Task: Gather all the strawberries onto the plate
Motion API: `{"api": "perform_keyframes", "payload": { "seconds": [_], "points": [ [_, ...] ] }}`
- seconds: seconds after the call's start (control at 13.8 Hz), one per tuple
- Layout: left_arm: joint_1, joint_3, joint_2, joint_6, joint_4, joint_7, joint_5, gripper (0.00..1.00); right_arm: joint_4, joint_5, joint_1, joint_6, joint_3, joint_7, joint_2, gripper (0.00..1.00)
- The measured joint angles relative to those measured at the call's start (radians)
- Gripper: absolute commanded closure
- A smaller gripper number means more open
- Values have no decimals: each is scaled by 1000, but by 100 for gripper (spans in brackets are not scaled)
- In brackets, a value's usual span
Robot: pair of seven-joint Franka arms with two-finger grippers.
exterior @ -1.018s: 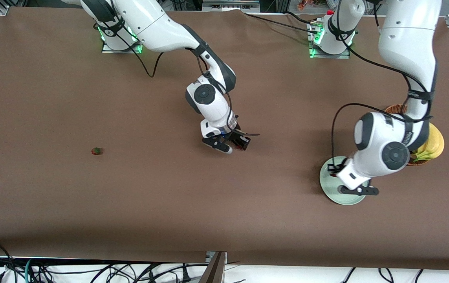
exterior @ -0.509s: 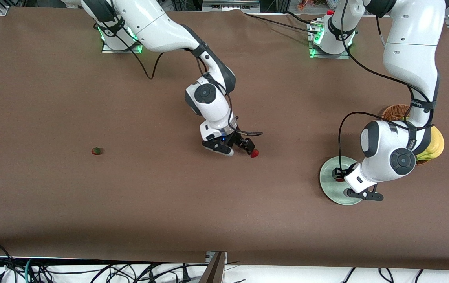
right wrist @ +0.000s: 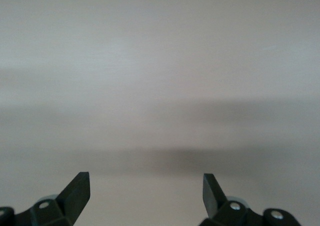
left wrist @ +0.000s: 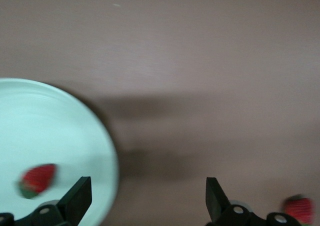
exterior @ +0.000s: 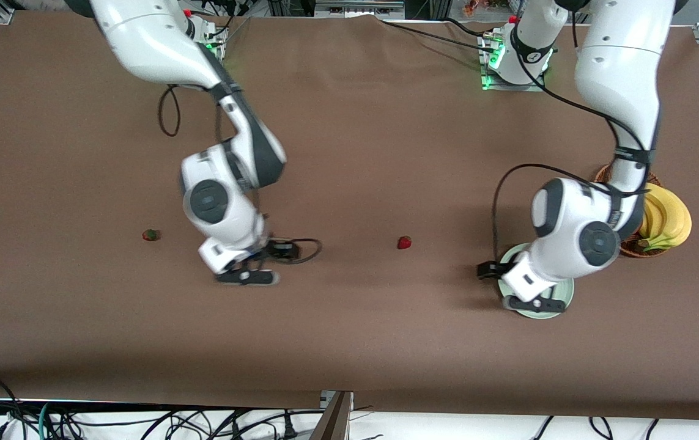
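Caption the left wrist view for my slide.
Open left gripper above pale mint-green plate holding one red strawberry.

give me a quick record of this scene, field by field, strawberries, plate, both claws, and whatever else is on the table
strawberry in plate: one, lying on the plate
strawberries on table: one mid-table; one toward the right arm's end
left claw: open, empty, at the plate's edge
right claw: open, empty, over bare table between the two loose strawberries
other: bananas in wicker basket, beside the plate
task state: one of three collected
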Motion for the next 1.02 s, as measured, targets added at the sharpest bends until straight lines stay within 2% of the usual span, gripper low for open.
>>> {"api": "perform_keyframes", "payload": {
  "seconds": [0.22,0.44,0.65,0.8,1.02],
  "points": [
    [-129,-1,3,0,1,-236,-28,0,-2,-2,-146,-143,-9,-235,-24,0],
    [-191,1,27,0,-1,-295,-97,0,-30,-3,-227,-196,-83,-410,-26,0],
    [-240,1,56,1,-3,-369,-114,0,-98,-3,-234,-197,-174,-473,-27,0],
    [-278,1,64,9,-4,-409,-114,0,-157,-3,-234,-185,-194,-476,-29,0],
    [-305,7,81,35,-4,-429,-114,0,-310,-3,-233,-32,-199,-476,-63,0]
  ]
}}
